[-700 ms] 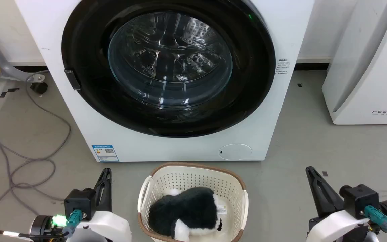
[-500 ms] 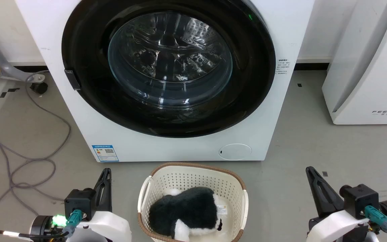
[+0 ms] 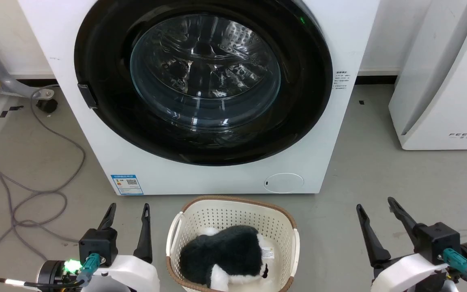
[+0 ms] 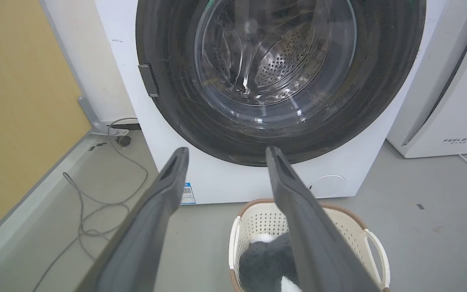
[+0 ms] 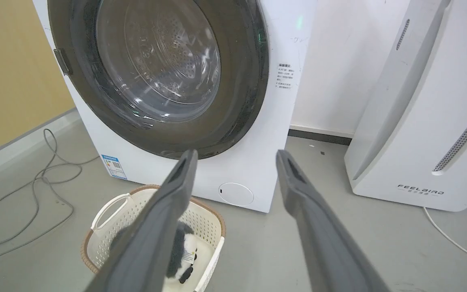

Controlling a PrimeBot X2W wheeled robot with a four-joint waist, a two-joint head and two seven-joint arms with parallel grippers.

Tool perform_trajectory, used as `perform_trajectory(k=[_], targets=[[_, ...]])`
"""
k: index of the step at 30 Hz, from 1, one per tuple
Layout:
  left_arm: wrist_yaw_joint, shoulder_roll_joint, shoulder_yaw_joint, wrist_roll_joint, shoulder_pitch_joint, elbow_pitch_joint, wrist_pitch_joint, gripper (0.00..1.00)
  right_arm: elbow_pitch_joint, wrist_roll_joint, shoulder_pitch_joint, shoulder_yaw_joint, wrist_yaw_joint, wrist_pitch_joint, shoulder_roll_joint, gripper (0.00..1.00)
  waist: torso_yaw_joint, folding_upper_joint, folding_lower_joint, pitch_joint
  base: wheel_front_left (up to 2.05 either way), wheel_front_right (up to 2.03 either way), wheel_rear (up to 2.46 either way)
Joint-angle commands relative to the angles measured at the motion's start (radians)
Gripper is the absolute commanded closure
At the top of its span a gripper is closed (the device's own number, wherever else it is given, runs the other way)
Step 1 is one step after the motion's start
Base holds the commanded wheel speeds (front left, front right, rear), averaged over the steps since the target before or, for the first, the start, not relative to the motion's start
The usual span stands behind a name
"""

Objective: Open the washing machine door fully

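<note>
The white washing machine (image 3: 225, 178) stands straight ahead, its round door (image 3: 203, 73) closed flat against the front. The door has a glossy black rim around a bulging glass bowl, and a small black handle notch (image 3: 87, 95) sits at the rim's left edge. The door (image 4: 274, 69) and notch (image 4: 149, 80) also appear in the left wrist view, and the door (image 5: 156, 73) in the right wrist view. My left gripper (image 3: 129, 211) is open, low at the lower left, well short of the machine. My right gripper (image 3: 375, 206) is open at the lower right, equally far back.
A cream laundry basket (image 3: 233, 211) holding a black-and-white plush toy (image 3: 229, 253) sits on the floor just before the machine, between my arms. Grey cables (image 3: 35, 190) loop on the floor at left. A white FEELBIRD appliance (image 3: 444, 81) stands at right.
Both grippers have opened: each pair of fingers was together and now stands spread apart. The washing machine door, basket and camera have not moved.
</note>
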Motion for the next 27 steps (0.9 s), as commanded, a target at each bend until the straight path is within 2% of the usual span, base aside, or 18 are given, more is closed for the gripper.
perform_trajectory(k=[1, 11, 12, 19, 27], targets=[[0.008, 0.0, -0.001, -0.003, -0.003, 0.0, -0.011, 0.0, -0.002, 0.015, -0.001, -0.005, 0.0, -0.01, 0.0, 0.0, 0.0, 0.0, 0.0, 0.001, 0.0, 0.0, 0.0], [0.025, 0.0, -0.008, -0.009, -0.01, -0.006, -0.032, 0.0, -0.013, 0.09, -0.003, -0.017, 0.0, -0.031, 0.0, 0.0, 0.001, 0.0, 0.0, 0.005, 0.0, 0.0, 0.0], [0.031, 0.0, -0.01, -0.011, -0.012, -0.007, -0.038, 0.0, -0.015, 0.113, -0.005, -0.017, 0.0, -0.037, 0.0, 1.0, 0.002, 0.0, 0.0, 0.006, 0.0, 0.0, 0.0], [0.043, 0.0, -0.013, -0.017, -0.016, -0.012, -0.053, 0.0, -0.003, 0.248, -0.016, -0.035, 0.0, -0.052, 0.0, 1.0, 0.002, 0.0, 0.0, 0.01, 0.0, 0.0, 0.0], [0.055, 0.0, -0.016, -0.026, -0.027, -0.019, -0.069, 0.0, 0.048, 0.544, -0.063, -0.073, 0.0, -0.061, 0.0, 1.0, 0.005, 0.0, 0.0, 0.026, 0.0, 0.0, 0.0]])
